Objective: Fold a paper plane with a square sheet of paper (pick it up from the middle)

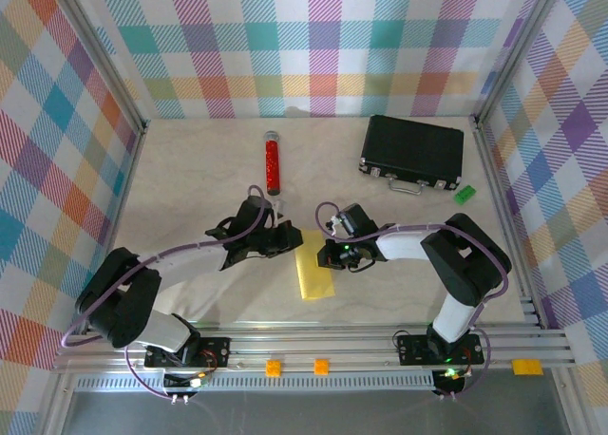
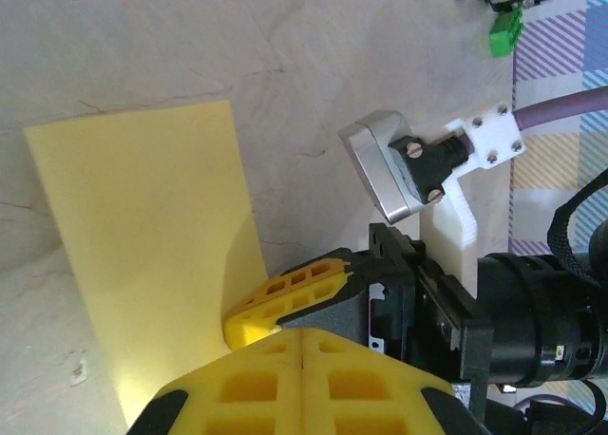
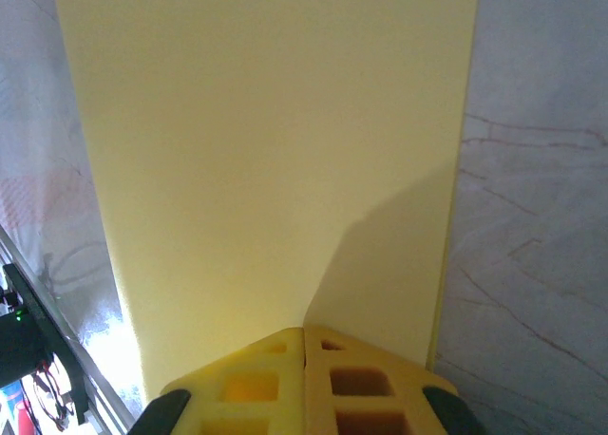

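A pale, marble-veined table (image 1: 190, 169) lies inside walls (image 1: 323, 46) of bright plaid cloth.

The left gripper (image 2: 299, 345) has its two yellow fingers pressed together, with only a thin seam between them. Its tips sit at the edge of the square sheet of paper (image 1: 314, 275). Whether any paper is caught between them cannot be told. The right gripper (image 3: 304, 340) is closed the same way, pad against pad, and its tips rest partway along one long side of the sheet, whose yellow surface stretches away from them. No paper shows in that seam either.

In the left wrist view one ribbed finger of the right gripper meets the sheet's long right edge, just beside the left fingers. Behind it are the right arm's silver camera housing and its purple cable.

The sheet is folded into a narrow rectangle and lies flat on the table. It is nearer the arm bases than the red cylinder (image 1: 272, 164) and a little to that cylinder's right. Only the left gripper is at the end of the sheet that faces the red cylinder, almost straight below the cylinder in the top view.

A black case (image 1: 413, 148) lies well to the right of the red cylinder. A small green block (image 1: 465, 194) is farther right again, just beyond the case's corner.
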`<action>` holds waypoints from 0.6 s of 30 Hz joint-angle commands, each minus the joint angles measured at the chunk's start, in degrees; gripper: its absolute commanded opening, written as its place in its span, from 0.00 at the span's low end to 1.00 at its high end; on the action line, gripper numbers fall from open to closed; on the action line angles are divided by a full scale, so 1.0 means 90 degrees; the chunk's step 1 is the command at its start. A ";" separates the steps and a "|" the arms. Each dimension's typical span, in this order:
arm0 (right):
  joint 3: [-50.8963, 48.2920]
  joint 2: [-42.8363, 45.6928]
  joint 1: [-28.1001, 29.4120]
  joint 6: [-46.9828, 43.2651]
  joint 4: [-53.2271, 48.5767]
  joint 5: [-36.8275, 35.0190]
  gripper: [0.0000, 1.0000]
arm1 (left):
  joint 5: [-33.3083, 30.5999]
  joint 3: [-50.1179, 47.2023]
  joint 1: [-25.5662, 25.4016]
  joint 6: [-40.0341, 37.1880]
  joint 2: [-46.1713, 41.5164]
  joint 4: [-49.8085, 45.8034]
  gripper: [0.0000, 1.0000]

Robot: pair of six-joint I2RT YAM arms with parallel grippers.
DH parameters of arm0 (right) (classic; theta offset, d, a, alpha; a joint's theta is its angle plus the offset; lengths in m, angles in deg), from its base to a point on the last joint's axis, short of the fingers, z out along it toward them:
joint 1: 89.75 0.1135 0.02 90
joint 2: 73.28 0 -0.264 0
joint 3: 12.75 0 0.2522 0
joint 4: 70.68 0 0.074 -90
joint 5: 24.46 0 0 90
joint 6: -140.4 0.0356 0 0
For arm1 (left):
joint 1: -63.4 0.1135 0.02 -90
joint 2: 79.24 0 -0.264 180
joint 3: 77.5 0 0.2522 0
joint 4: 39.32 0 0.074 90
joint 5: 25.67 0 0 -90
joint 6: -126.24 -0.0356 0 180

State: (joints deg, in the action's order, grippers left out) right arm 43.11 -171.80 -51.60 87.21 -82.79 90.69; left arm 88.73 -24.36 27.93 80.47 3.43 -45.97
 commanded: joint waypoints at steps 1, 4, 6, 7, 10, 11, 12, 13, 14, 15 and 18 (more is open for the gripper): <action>-0.0306 -0.0166 -0.0064 0.0014 -0.0960 -0.0587 0.00 | 0.0526 -0.0023 0.0063 0.0124 0.0284 0.0342 0.00; -0.0327 -0.0130 -0.0069 0.0057 -0.0941 -0.0616 0.00 | 0.0582 0.0009 0.0063 0.0086 0.0508 0.0228 0.00; -0.0318 -0.0127 -0.0066 0.0064 -0.0945 -0.0616 0.00 | 0.0592 -0.0019 0.0063 0.0061 0.0619 0.0235 0.00; -0.0320 -0.0117 -0.0066 0.0080 -0.0949 -0.0616 0.00 | 0.0572 -0.0044 0.0063 0.0047 0.0666 0.0216 0.00; -0.0299 -0.0124 -0.0069 0.0097 -0.0965 -0.0609 0.00 | 0.0548 -0.0079 0.0063 -0.0008 0.0812 0.0189 0.00; -0.0304 -0.0110 -0.0066 0.0106 -0.0958 -0.0607 0.00 | 0.0562 -0.0104 0.0063 -0.0023 0.0860 0.0195 0.00; -0.0307 -0.0103 -0.0068 0.0117 -0.0950 -0.0609 0.00 | 0.0589 -0.0113 0.0063 -0.0046 0.0913 0.0227 0.00; -0.0306 -0.0101 -0.0069 0.0127 -0.0950 -0.0607 0.00 | 0.0617 -0.0128 0.0063 -0.0044 0.0963 0.0251 0.00; -0.0308 -0.0099 -0.0069 0.0128 -0.0952 -0.0607 0.00 | 0.0663 -0.0144 0.0065 -0.0050 0.1006 0.0303 0.00; -0.0307 -0.0106 -0.0065 0.0127 -0.0947 -0.0607 0.00 | 0.0693 -0.0167 0.0063 -0.0031 0.1021 0.0376 0.00; -0.0306 -0.0114 -0.0069 0.0144 -0.0942 -0.0597 0.00 | 0.0776 -0.0188 0.0063 -0.0004 0.1012 0.0512 0.00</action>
State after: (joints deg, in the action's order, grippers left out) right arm 43.01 -171.36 -51.60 88.20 -83.23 90.16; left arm 93.71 -25.45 27.93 80.55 12.43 -43.72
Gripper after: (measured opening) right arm 0.057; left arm 0.051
